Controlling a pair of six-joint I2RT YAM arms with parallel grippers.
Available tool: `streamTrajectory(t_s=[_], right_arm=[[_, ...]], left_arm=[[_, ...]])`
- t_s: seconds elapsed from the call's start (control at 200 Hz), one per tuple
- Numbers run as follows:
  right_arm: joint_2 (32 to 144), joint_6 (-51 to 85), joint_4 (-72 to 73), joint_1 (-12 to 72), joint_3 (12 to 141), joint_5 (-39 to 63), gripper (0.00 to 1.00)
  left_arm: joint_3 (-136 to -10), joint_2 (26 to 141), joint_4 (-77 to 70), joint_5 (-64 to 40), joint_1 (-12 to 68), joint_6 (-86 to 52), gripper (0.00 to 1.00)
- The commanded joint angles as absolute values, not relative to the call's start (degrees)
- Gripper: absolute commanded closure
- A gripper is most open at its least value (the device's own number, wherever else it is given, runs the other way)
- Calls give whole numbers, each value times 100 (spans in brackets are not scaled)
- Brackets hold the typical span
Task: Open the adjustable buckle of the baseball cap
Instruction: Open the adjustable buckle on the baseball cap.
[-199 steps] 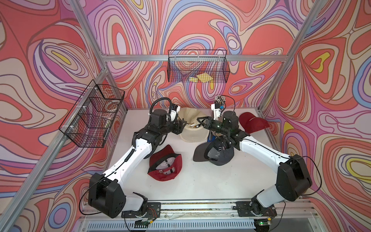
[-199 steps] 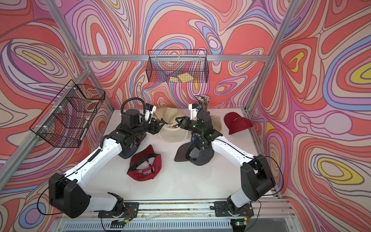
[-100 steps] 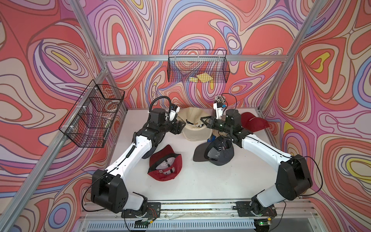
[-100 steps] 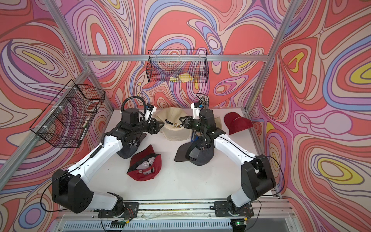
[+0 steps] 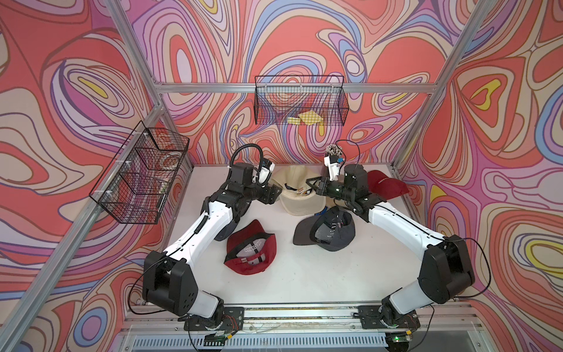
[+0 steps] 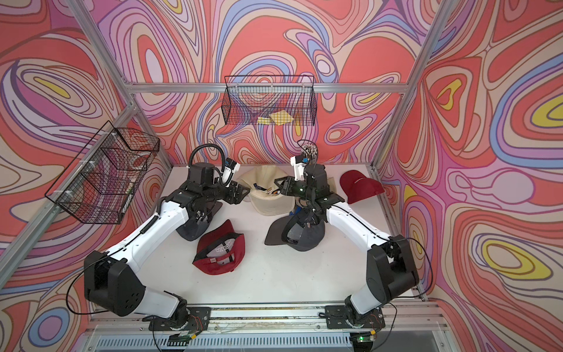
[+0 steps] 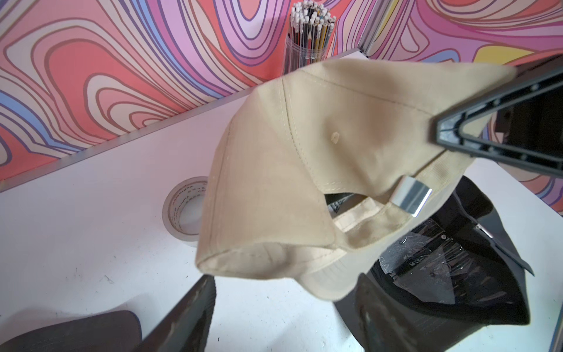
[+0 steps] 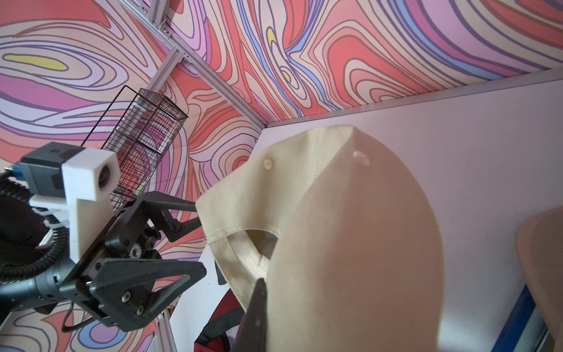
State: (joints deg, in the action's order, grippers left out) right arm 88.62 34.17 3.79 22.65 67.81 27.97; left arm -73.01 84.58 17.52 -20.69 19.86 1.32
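Buckle (image 7: pixel 411 196): silver metal clasp on the rear strap (image 7: pixel 356 218) of the beige cap (image 7: pixel 304 146); strap runs through it, clasp flat against the band; latched or not, cannot tell.

In a top view the beige cap (image 5: pixel 300 198) is at 12 o'clock on the desk (image 5: pixel 304 283), crown opening down, brim toward 6 o'clock; left wrist view shows it raised clear of the desk surface.

Right tool (image 5: pixel 313 186), at the cap's 3 o'clock: clenched on the beige cap at the rear band just beside the buckle; one finger (image 7: pixel 499 128) lies across the fabric.

Left tool (image 5: pixel 275 195), at the cap's 9 o'clock: released, jaws wide apart, grasping nothing; the cap's free rear corner hangs just in front of its fingers (image 7: pixel 189 314); contact cannot tell.

Surroundings:
- dark grey cap (image 5: pixel 332 231), inside up, at the beige cap's 5 o'clock, just beneath the brim
- red cap (image 5: pixel 253 253), inside up, at 7 o'clock, apart
- maroon cap (image 5: pixel 385 186) at 3 o'clock, beyond the right tool
- pencil cup (image 7: pixel 307 39) at 1 o'clock by the back wall
- tape roll (image 7: pixel 182 207) flat on the desk behind the beige cap
- wire basket (image 5: pixel 300 103) on the back wall; second wire basket (image 5: pixel 143 173) on the left wall
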Motion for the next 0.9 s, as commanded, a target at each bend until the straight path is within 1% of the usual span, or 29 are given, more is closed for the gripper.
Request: streamTrajectory(t_s=[0.0,0.135,0.235,0.31,0.361,0.456,0.696,0.896], right_arm=[[8650,3394,490,2185,6773,2882,100],[8674,3273,387,2156,6840,3047,100],[8760,2933,109,2148,7042,3470,100],[8880,2490,-460,2153,7374,3803,100],[8928,2159,-783,2151,7553,4050,100],[8998,1551,-1337,2147,7810,4435,100],[9190,-49,-2697,2153,8282,5174,100],[9192,-1162,-3474,2153,8423,5380,100]], left_arm=[[-7515,8518,1922,-2054,1964,193,25],[-7515,8509,1887,-2270,1960,233,25],[-7467,8481,1730,-2841,1960,429,27],[-7347,8417,1548,-3395,1960,597,28],[-7219,8349,1171,-3724,1965,699,28],[-6996,8243,821,-4083,1961,821,28],[-7128,8410,1081,-4582,1960,1223,27],[-7093,8387,1080,-5134,1961,1521,27]])
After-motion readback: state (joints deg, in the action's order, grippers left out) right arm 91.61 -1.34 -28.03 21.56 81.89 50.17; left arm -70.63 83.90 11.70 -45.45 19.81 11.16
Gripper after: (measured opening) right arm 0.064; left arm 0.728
